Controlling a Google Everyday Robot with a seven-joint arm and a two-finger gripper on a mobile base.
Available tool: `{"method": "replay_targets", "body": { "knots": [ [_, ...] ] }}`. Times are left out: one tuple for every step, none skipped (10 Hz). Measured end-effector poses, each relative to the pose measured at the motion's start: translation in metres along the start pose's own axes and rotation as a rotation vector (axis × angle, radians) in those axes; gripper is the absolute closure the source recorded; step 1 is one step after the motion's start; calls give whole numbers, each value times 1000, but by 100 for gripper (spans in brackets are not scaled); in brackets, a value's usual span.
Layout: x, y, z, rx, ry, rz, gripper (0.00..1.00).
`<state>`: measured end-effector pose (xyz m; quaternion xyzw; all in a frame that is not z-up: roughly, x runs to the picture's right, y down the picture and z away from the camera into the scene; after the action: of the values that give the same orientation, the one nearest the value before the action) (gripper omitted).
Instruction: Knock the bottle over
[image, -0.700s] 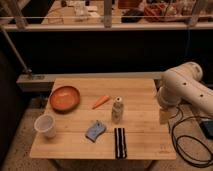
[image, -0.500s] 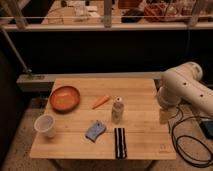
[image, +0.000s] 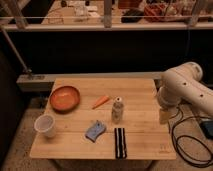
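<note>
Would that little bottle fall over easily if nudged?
Probably: the bottle is slim, upright and tall for its base, so it should tip. Once down it may roll, being round. The claw hangs at the right edge of the table, apart from it.

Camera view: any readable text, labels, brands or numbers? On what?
No text can be read anywhere.
On the bottle: any label is too blurred to read.
On the dark striped strip at the front of the table: no legible marks.
On the gripper, at the table's right edge with fingers open: no legible marking.
</note>
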<state>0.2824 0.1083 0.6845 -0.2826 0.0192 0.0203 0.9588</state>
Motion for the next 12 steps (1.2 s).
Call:
{"method": "replay_targets", "body": {
  "knots": [
    [0, 0, 0, 0, 0, 0, 20],
    [0, 0, 0, 0, 0, 0, 20],
    [0, 0, 0, 0, 0, 0, 20],
    [0, 0, 0, 0, 0, 0, 20],
    [0, 0, 0, 0, 0, 0, 20],
    [0, 0, 0, 0, 0, 0, 20],
    [-2, 1, 1, 2, -1, -6, 20],
    [-8, 2, 2, 4, -1, -17, 20],
    [-21, 2, 2, 8, -5, -32, 20],
    [-29, 3, 3, 11, -6, -44, 20],
    [-30, 3, 4, 13, -6, -47, 20],
    [-31, 3, 5, 16, -8, -54, 20]
  ]
}}
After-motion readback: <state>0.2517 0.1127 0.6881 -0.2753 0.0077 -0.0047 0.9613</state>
